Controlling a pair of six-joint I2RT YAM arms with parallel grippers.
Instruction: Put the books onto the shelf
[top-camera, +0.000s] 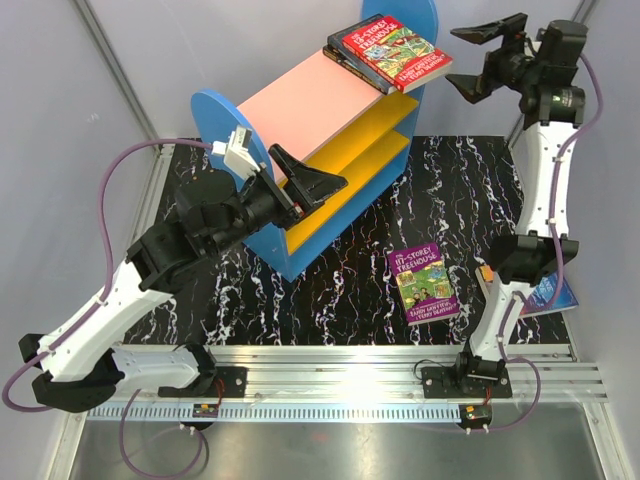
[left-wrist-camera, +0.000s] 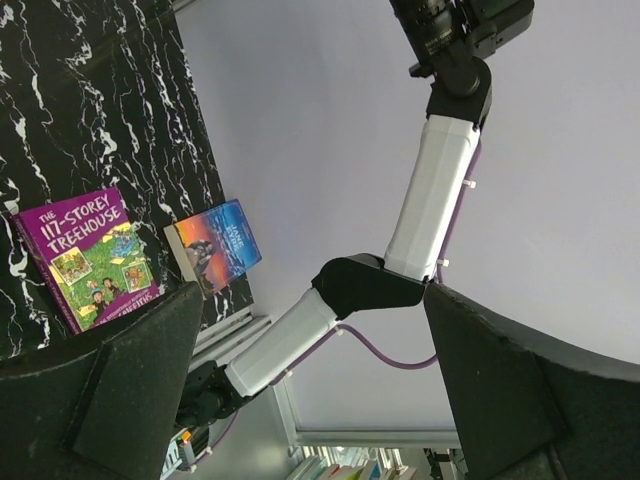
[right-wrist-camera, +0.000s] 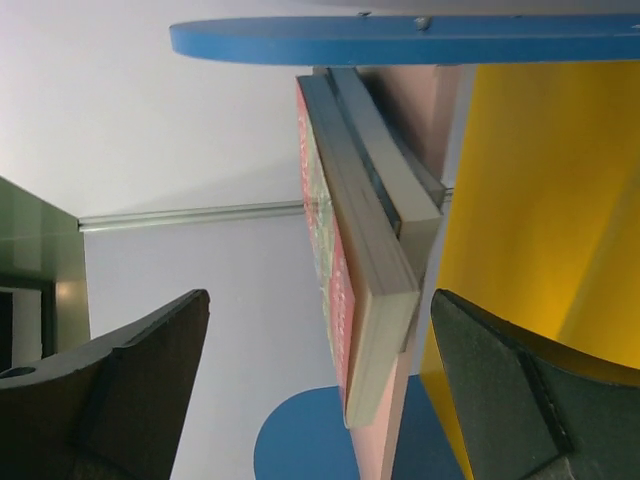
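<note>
Five books show on or around a black worktop veined with white, closed in by pale grey walls, with a metal rail along its near edge carrying both arm bases. The shelf stands toward the far left of the worktop, set at a slant. A red book lies flat on two dark books at the far end of its pink top board, the top two overhanging the edge a little. A purple book lies face up near the near right part of the worktop, and a blue book sits at the right edge, partly hidden behind the right arm. The left arm stretches from the near left corner up to the shelf's near blue end panel, the left gripper spread wide and holding nothing. The right arm rises steeply by the right wall, its wrist turned left; the right gripper hangs just beside the stacked books, jaws wide apart and holding nothing.
</note>
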